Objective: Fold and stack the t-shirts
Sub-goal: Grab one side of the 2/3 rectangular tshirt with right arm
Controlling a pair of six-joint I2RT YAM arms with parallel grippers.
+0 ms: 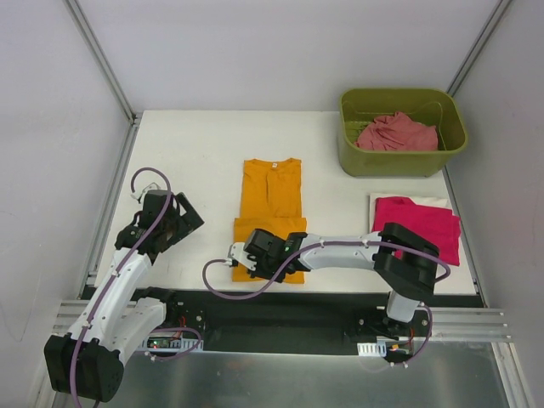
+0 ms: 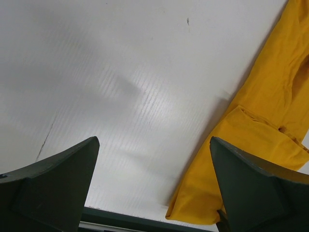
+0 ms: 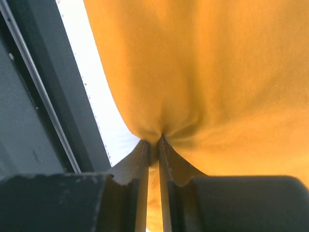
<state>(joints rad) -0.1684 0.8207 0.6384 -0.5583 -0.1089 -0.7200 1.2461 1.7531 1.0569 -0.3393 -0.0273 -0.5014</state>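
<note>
The orange-yellow t-shirt lies in the middle of the table, folded narrow, collar at the far end, with its near part doubled over. My right gripper is shut on the shirt's near edge; the right wrist view shows cloth pinched between the fingertips. My left gripper is open and empty, left of the shirt, which shows at the right of its view. The magenta t-shirt lies folded at the right. The salmon-pink t-shirt is crumpled in the bin.
The olive-green bin stands at the back right. A white sheet lies under the magenta shirt. The table's dark front rail runs just near the right gripper. Bare white table lies under the left gripper.
</note>
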